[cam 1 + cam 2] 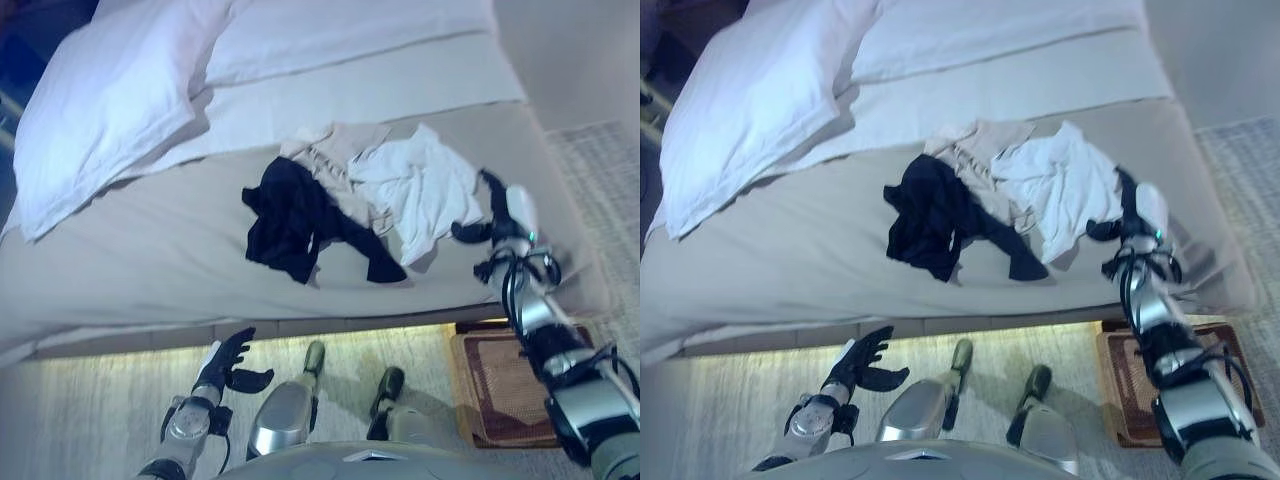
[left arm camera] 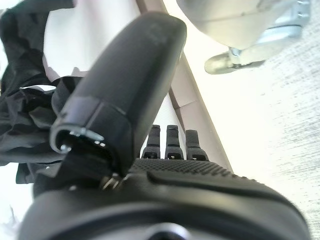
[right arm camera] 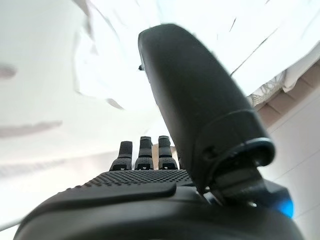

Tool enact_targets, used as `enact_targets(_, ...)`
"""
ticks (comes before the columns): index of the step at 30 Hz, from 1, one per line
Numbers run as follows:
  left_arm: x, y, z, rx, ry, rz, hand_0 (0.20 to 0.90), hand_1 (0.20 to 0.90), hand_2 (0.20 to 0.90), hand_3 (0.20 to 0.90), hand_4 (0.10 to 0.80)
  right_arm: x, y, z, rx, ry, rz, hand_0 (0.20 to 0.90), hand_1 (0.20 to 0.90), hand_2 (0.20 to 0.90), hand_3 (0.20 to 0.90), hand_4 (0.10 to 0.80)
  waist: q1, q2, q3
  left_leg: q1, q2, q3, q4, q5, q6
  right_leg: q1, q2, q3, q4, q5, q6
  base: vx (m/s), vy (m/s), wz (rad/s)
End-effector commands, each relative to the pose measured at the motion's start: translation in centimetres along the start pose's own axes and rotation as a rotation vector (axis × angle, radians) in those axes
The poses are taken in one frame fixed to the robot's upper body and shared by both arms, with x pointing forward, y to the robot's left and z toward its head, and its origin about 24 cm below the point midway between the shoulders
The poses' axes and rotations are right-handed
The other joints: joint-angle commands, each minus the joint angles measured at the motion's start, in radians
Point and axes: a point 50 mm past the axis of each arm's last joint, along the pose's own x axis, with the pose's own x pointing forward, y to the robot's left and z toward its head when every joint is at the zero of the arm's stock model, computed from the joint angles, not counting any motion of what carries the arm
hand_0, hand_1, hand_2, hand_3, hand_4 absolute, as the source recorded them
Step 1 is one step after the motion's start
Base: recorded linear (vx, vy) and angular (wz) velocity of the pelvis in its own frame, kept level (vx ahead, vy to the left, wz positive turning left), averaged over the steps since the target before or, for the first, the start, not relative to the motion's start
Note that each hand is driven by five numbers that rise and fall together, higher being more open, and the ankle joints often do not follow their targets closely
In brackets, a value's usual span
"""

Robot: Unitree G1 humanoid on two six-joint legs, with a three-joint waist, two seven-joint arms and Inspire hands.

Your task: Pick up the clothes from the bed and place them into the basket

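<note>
The reach is under way: the right hand (image 1: 505, 215), fingers straight and holding nothing, hovers just beside the white shirt (image 1: 420, 185) on the bed (image 1: 130, 250). Next it must close on that cloth. Three garments lie there: white shirt, beige garment (image 1: 335, 155), black garment (image 1: 295, 220). One basket (image 1: 500, 385) waits on the floor. The left hand (image 1: 228, 362) hangs open and low.

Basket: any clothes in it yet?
No: the basket on the floor looks empty, and the black garment and white garment lie on the bed.

Black garment (image 1: 297, 222), beige garment (image 1: 335, 160) and white shirt (image 1: 420, 187) heaped mid-bed (image 1: 140, 250), right hand (image 1: 500, 215) beside the shirt, pillow (image 1: 100, 100) at the bed's head.
</note>
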Motion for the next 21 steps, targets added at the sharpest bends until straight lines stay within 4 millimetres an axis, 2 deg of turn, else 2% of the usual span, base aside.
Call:
enact_targets(1,0.3,1.4,3.1,0.089,-0.2,-0.004,0.9,0.9,0.9,0.9,0.8,3.0,-5.1,4.7,-0.049,-0.172,-0.22,0.9,0.9,0.9,0.9,0.8,0.027,-0.033,0.015,-0.073,-0.011,0.086,0.155,-0.123,0.022,-0.111,-0.047,0.002,0.329,-0.203,-0.067,-0.094,0.062,0.11)
enact_targets(4,0.5,1.4,4.4,0.158,-0.268,0.007,0.9,0.9,0.9,0.9,0.8,4.5,-7.2,6.6,-0.096,-0.201,-0.262,0.9,0.9,0.9,0.9,0.8,0.038,-0.023,0.057,-0.166,-0.022,0.096,0.271,-0.15,0.038,-0.214,-0.083,0.007,0.466,-0.232,-0.083,-0.045,0.044,0.22)
enact_targets(6,0.6,1.9,4.9,0.156,-0.29,0.052,0.9,0.9,0.9,0.9,0.8,5.2,-8.0,7.5,-0.127,-0.202,-0.267,0.9,0.9,0.9,0.9,0.8,0.04,-0.028,0.079,-0.217,-0.036,0.11,0.37,-0.208,0.046,-0.276,-0.101,0.032,0.577,-0.286,-0.084,0.044,0.009,0.1)
enact_targets(11,0.9,3.1,7.4,0.132,-0.386,0.13,0.9,0.9,0.9,0.9,0.8,6.3,-9.1,7.3,-0.105,-0.12,-0.231,0.9,0.9,0.9,0.9,0.8,0.052,-0.019,0.129,-0.366,-0.07,0.138,0.599,-0.297,0.079,-0.406,-0.133,0.047,0.794,-0.351,-0.116,0.012,0.008,0.06)
enact_targets(13,0.8,3.8,8.9,0.136,-0.442,0.151,0.9,0.9,0.9,0.9,0.8,6.9,-10.3,7.6,-0.106,-0.092,-0.249,0.9,0.9,0.9,0.9,0.8,0.06,-0.006,0.158,-0.45,-0.081,0.147,0.706,-0.33,0.093,-0.483,-0.14,0.059,0.884,-0.37,-0.125,0.02,-0.038,0.19)
enact_targets(16,0.7,4.2,9.7,0.141,-0.48,0.168,0.9,0.9,0.9,0.9,0.8,7.5,-11.3,8.3,-0.124,-0.081,-0.252,0.9,0.9,0.9,0.9,0.8,0.065,0.006,0.159,-0.538,-0.085,0.146,0.786,-0.351,0.104,-0.57,-0.133,0.074,0.946,-0.382,-0.133,-0.002,-0.002,-0.01)
enact_targets(21,0.2,4.6,10.7,0.121,-0.546,0.186,0.9,0.9,0.9,0.9,0.8,8.3,-13.3,9.3,-0.149,-0.052,-0.247,0.9,0.9,0.9,0.9,0.8,0.074,0.024,0.159,-0.69,-0.076,0.146,0.89,-0.359,0.117,-0.724,-0.126,0.098,1.03,-0.387,-0.138,-0.042,0.02,-0.06)
